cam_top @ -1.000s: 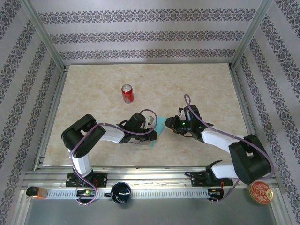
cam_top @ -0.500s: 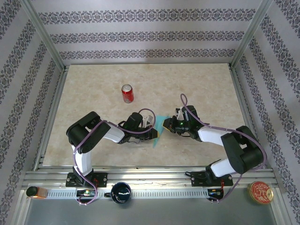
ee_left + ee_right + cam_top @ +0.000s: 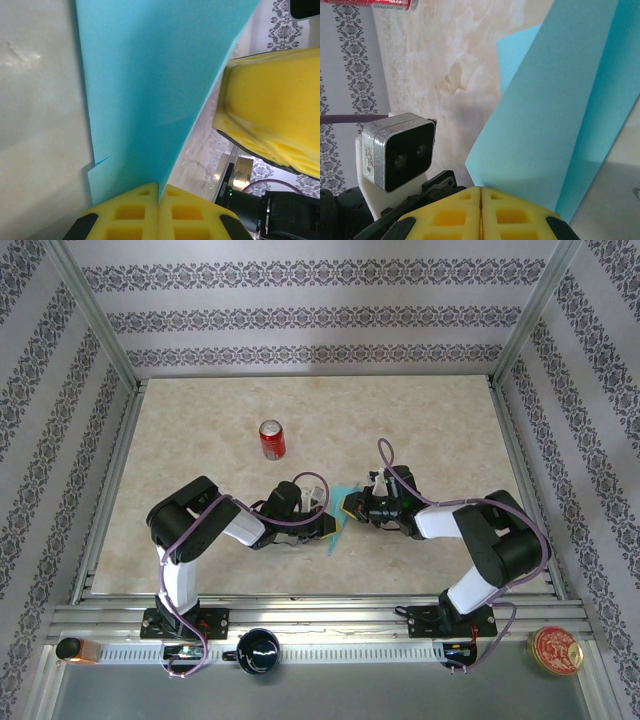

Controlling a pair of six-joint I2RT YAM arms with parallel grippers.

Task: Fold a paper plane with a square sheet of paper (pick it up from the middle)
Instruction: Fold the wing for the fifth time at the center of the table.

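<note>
mid-fold, nearer than the red soda can (image 3: 271, 440): left gripper (image 3: 158, 189) and right gripper (image 3: 481, 191) both pinch the thin turquoise-blue paper sheet (image 3: 150, 85); next move, i'd say, needs edges aligned.

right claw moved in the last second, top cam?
Yes: the right claw has shifted left across the table, closing the sideways gap to the red can, now shut on the blue paper.

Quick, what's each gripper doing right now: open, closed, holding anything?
Left gripper: jaws closed, holding the blue paper.
Right gripper: jaws closed, holding the same blue paper.
</note>
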